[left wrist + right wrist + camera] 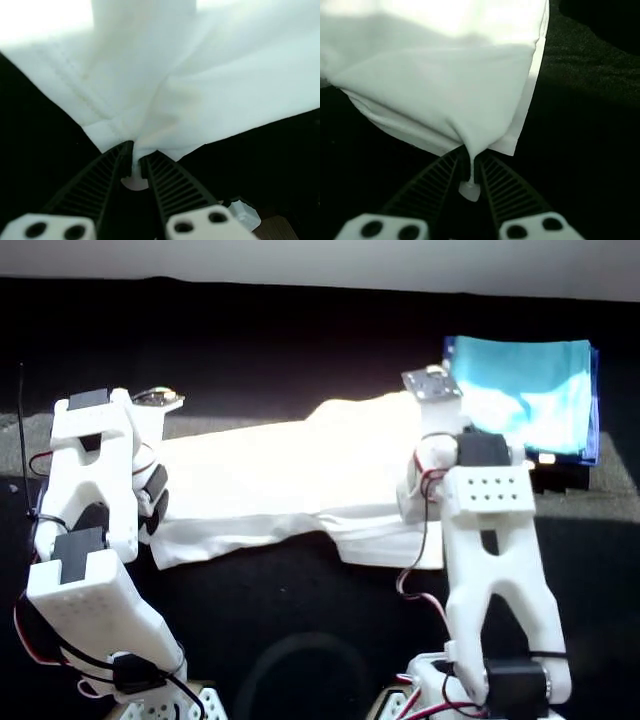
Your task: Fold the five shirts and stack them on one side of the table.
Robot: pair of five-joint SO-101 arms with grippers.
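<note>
White shirt [290, 480] stretched between both arms. Left gripper [136, 156] pinched tight on a bunched hem fold; right gripper [470, 161] clamped on a corner, cloth fanning beyond the fingertips. Thin bites: an uneven pull could slip one free and skew the fold.

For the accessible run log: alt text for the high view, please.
A white shirt lies spread lengthwise across a dark table, with an arm at one end and a second arm at the other. A folded blue stack sits at the far corner, beyond the second arm.
</note>
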